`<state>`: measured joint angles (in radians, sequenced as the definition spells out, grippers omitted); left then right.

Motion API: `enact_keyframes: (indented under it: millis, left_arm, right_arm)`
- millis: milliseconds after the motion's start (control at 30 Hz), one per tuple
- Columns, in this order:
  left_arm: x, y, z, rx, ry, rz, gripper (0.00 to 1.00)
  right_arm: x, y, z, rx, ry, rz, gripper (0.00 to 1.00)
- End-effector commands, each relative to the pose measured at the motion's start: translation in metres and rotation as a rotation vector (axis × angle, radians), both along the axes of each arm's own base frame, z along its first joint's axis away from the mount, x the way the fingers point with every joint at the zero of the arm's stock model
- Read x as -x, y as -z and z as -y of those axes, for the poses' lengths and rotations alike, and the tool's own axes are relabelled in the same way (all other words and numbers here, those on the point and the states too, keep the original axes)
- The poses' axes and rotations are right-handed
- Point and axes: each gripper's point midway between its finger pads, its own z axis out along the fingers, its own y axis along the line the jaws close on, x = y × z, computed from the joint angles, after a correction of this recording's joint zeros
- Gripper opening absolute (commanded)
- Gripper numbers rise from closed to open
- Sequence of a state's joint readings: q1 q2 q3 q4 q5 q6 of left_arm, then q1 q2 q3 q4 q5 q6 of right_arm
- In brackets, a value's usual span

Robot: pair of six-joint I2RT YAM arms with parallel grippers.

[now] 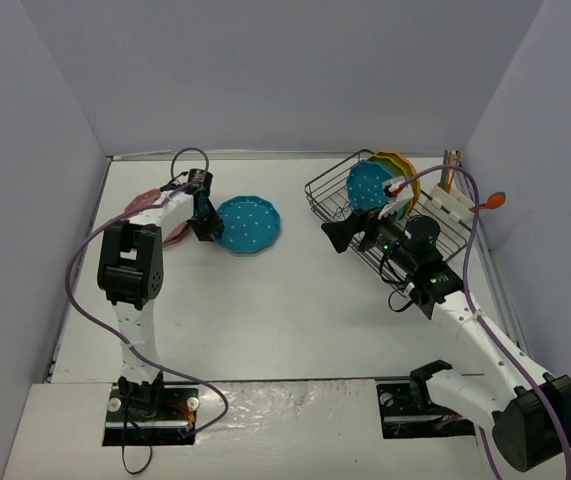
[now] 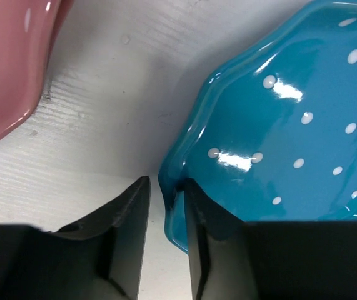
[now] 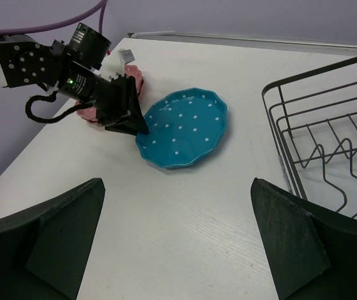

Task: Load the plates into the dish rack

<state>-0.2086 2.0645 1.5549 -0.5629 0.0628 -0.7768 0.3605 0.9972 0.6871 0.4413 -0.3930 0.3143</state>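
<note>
A teal dotted plate (image 1: 248, 224) lies on the table at the back left; it also shows in the left wrist view (image 2: 278, 125) and the right wrist view (image 3: 183, 128). My left gripper (image 1: 205, 226) (image 2: 165, 184) straddles its left rim, one finger over the plate, one outside, with a small gap left. A pink plate (image 1: 143, 203) (image 2: 9, 62) lies just left of it. The dish rack (image 1: 315, 190) (image 3: 278, 119) at the back right holds a teal plate (image 1: 370, 185) with yellow-green and orange ones behind. My right gripper (image 1: 353, 236) (image 3: 177, 187) is wide open and empty beside the rack.
A white block (image 1: 450, 205) and an orange-tipped utensil (image 1: 495, 200) sit right of the rack. Purple walls close in the table on three sides. The left arm's purple cable (image 1: 85, 270) loops over the left side.
</note>
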Motion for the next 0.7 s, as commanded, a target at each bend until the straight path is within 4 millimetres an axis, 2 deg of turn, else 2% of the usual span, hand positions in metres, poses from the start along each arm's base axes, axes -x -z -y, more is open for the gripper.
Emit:
enact_keyframes:
  millis: [0,100,167,300,333,500,667]
  left_arm:
    - [-0.013,-0.015,0.005,0.002,-0.004,0.049,0.2]
    - [-0.012,-0.012,0.005,0.005,-0.004,0.047,0.04]
    - [-0.009,-0.013,0.006,0.014,-0.003,0.047,0.0]
    - [0.003,-0.017,0.006,0.028,0.001,0.048,0.0]
    - [0.008,-0.026,0.007,0.046,0.001,0.069,0.0]
    - [0.035,-0.039,0.012,0.119,-0.008,0.097,0.0]
    - [0.054,-0.05,0.03,0.245,-0.008,0.116,0.0]
  right_arm:
    - [-0.002,-0.018,-0.019,-0.088,-0.032,0.052,1.0]
    - [0.001,-0.012,-0.035,-0.141,-0.032,0.006,1.0]
    - [0.001,-0.001,-0.045,-0.174,-0.019,-0.045,1.0]
    - [0.005,0.02,-0.067,-0.246,0.013,-0.135,1.0]
    - [0.006,0.027,-0.073,-0.287,0.024,-0.175,1.0]
    - [0.013,0.052,-0.096,-0.412,0.074,-0.304,1.0]
    - [0.014,0.089,-0.109,-0.448,0.126,-0.406,1.0]
